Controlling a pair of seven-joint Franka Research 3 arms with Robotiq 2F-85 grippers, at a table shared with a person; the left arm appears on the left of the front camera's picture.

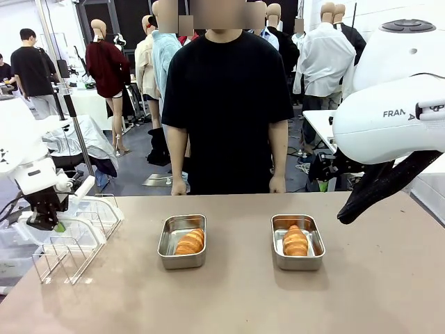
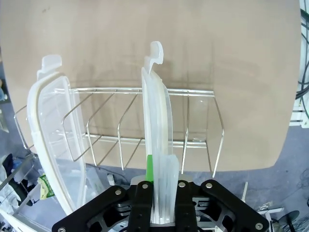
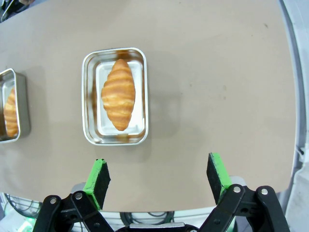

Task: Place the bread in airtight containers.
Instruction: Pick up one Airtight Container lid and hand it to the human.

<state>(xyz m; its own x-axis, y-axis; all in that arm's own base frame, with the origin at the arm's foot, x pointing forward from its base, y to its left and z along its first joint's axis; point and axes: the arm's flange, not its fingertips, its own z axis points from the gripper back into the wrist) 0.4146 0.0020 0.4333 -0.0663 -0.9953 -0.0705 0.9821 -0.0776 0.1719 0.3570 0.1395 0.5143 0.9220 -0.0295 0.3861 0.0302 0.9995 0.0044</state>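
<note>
We see the left end effector (image 2: 160, 176) closed tight on a translucent lid (image 2: 158, 111) in the wire rack (image 2: 193, 91); the right end effector (image 3: 159, 176) stands wide open, empty. Both croissants (image 1: 190, 241) lie inside steel containers (image 1: 182, 263).

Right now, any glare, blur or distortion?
Front view: sharp, soft shadows by the shiny rectangular steel tubs. Left wrist view: edge of beige table bows, translucent white-rimmed plastic lid clear. Right wrist view: tub walls mirror the golden ridged roll, no blur.

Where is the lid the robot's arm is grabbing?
Left wrist view: the lid stands on edge in the wire rack at the left edge of the table, pinched by the left gripper, a second lid beside it.
</note>
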